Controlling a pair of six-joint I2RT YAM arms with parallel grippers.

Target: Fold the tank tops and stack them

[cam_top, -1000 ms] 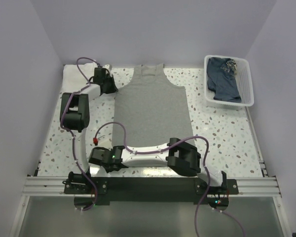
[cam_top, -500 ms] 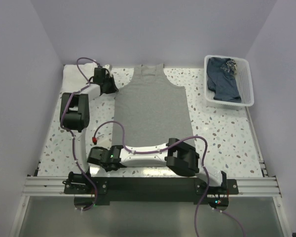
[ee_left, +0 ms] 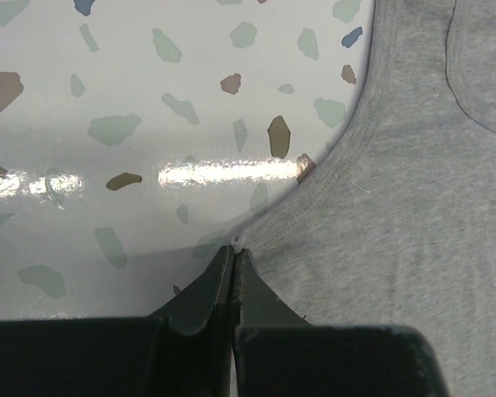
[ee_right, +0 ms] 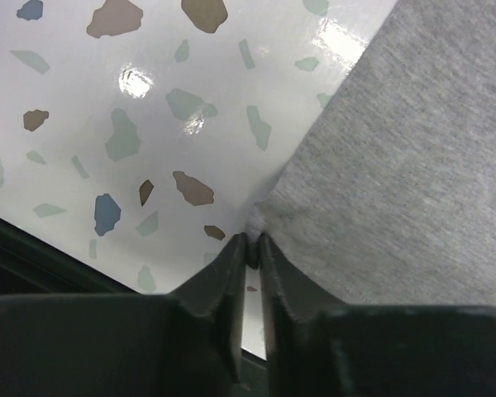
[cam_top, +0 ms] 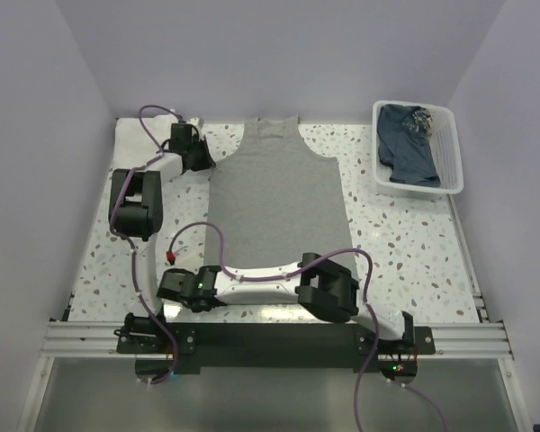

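Grey tank top (cam_top: 279, 193) pinched by both jaws.

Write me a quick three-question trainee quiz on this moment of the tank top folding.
1. True or false: the grey tank top lies spread flat on the table, with its neck pointing away from the arm bases.
2. Where is the right claw? A. at a near hem corner of the tank top; B. at its neckline; C. on a shoulder strap.
3. In a few words: what lies in the white basket?

Key: 1. True. 2. A; the claw is pinched on that corner. 3. Dark blue cloth, bunched up.
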